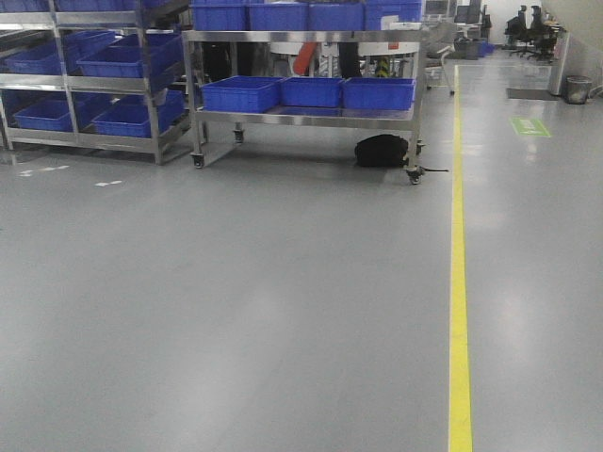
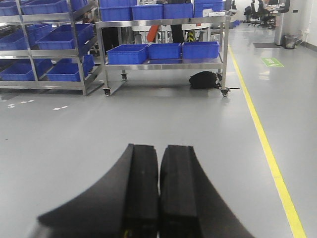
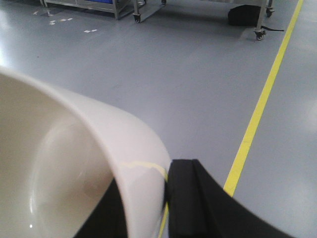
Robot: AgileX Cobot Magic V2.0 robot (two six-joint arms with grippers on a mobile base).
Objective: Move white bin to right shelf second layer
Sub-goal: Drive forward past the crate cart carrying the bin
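The right claw (image 3: 143,206) is clamped across the rim wall of the white bin (image 3: 74,163), which fills the lower left of the right wrist view and is held over grey floor (image 3: 173,74) beside a yellow line (image 3: 257,114). The left claw (image 2: 159,151) points level across the floor, its two black fingers (image 2: 141,188) pressed together on nothing. It faces a steel cart (image 2: 163,23) of blue crates (image 2: 127,53) at upper centre.

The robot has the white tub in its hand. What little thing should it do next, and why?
With the right gripper clamped on the white bin, it should probably roll forward: the steel racks stand far off across the grey floor, likely out of arm's reach from here.
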